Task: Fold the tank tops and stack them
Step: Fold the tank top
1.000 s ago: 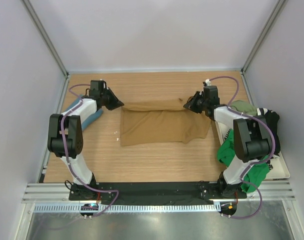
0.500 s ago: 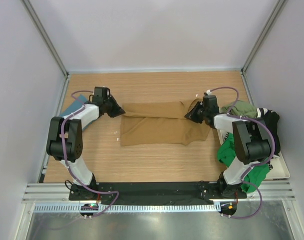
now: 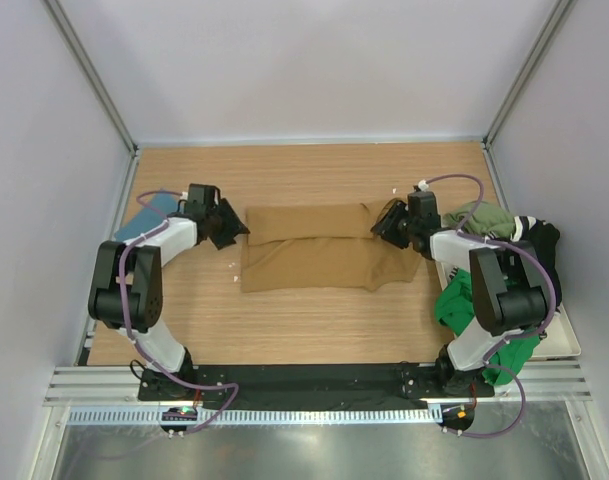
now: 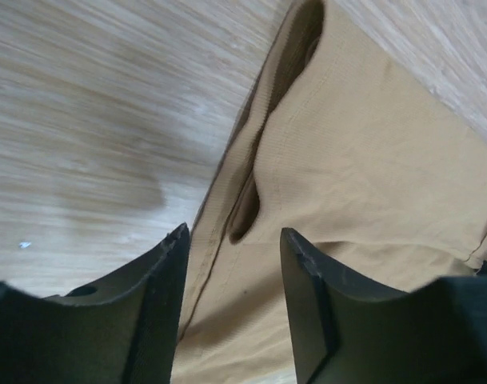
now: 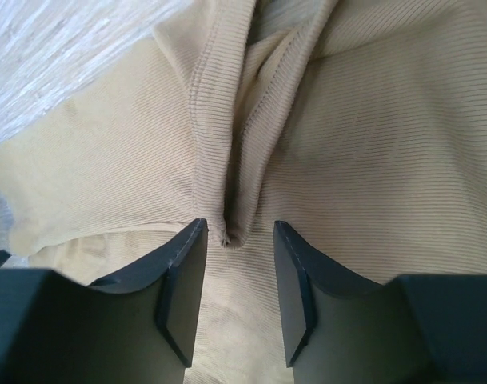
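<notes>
the tan tank top lies mid-table, its far edge folded over once. the left gripper and right gripper sit at its ends, jaws parted, holding nothing. further folds look needed; the teal top and the heap of green, olive and black tops are unstacked.

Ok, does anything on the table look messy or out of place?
Yes. The tan tank top is folded unevenly: at its right end the lower layer juts past the folded-over one. The green top spills off the white tray.
</notes>
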